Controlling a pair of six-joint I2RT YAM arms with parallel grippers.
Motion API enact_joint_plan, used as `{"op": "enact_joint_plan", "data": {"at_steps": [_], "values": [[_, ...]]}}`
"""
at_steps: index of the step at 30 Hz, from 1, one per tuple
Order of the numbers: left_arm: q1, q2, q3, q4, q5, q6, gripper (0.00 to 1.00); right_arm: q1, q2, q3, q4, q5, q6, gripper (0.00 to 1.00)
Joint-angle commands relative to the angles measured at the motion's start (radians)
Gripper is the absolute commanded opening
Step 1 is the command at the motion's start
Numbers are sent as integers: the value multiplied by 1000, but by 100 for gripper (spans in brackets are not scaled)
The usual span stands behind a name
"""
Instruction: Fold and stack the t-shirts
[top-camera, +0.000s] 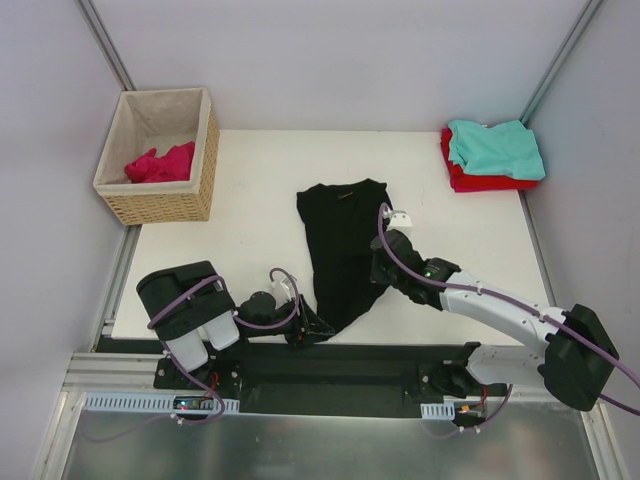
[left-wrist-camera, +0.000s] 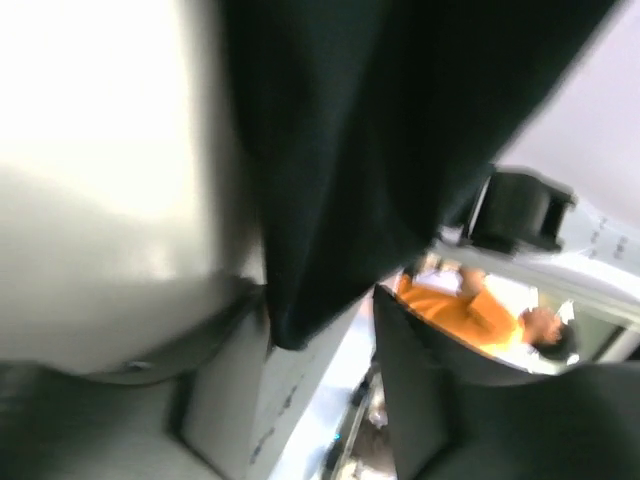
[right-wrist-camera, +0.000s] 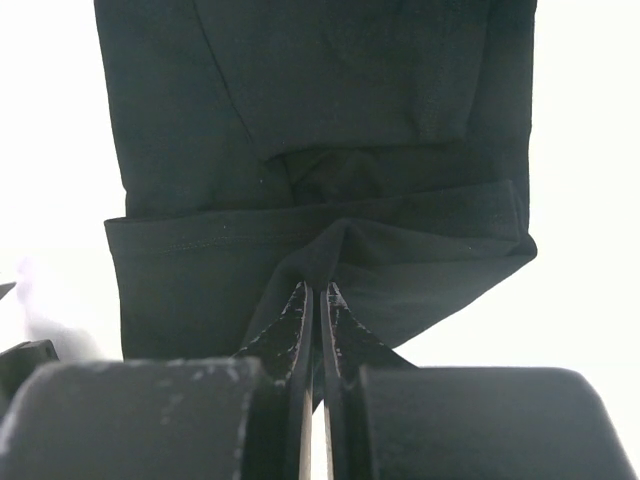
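Pinching the black t-shirt (top-camera: 340, 230) in the clenched right hand (right-wrist-camera: 317, 292) — cannot tell whether the left hand (top-camera: 308, 328) grips.

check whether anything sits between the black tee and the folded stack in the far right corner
Nothing visible does. Only bare table lies between the black t-shirt and the teal t-shirt on the red t-shirt. The basket sits at the far left, off that path. The right gripper grips it at the right edge.

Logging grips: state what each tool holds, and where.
Right tool pinches the black t-shirt by a raised fold at its edge. Left tool sits at its near tip; hold cannot be told.
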Motion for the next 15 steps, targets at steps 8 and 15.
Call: {"op": "enact_joint_plan", "data": {"at_steps": [8, 15], "values": [[25, 25, -222, 205, -79, 9, 17, -2, -39, -6, 30, 9, 8, 1], [31, 20, -223, 207, -78, 12, 7, -4, -33, -3, 29, 7, 8, 1]]}}
